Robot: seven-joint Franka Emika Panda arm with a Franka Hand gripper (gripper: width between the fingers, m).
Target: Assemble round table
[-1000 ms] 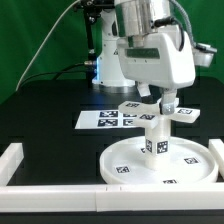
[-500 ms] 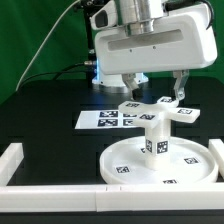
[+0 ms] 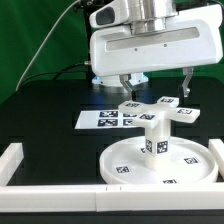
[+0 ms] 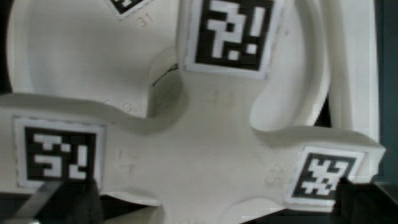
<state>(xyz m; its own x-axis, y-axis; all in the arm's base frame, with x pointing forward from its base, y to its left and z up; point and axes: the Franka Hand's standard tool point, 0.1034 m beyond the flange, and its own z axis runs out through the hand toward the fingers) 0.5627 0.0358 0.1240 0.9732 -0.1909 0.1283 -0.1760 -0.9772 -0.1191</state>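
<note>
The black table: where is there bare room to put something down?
The black table is bare on the exterior view's left, between the marker board and the white border rail. The right is crowded: round disc, its cylinder, the flat-armed piece, the gripper above.

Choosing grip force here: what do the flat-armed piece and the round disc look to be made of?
Flat-armed piece: apparently rigid white plastic, matte with a faint sheen, smooth moulded edges, printed tags on its arms. Round disc: likely the same white plastic, with an even, uniform rim. Neither view confirms it.
</note>
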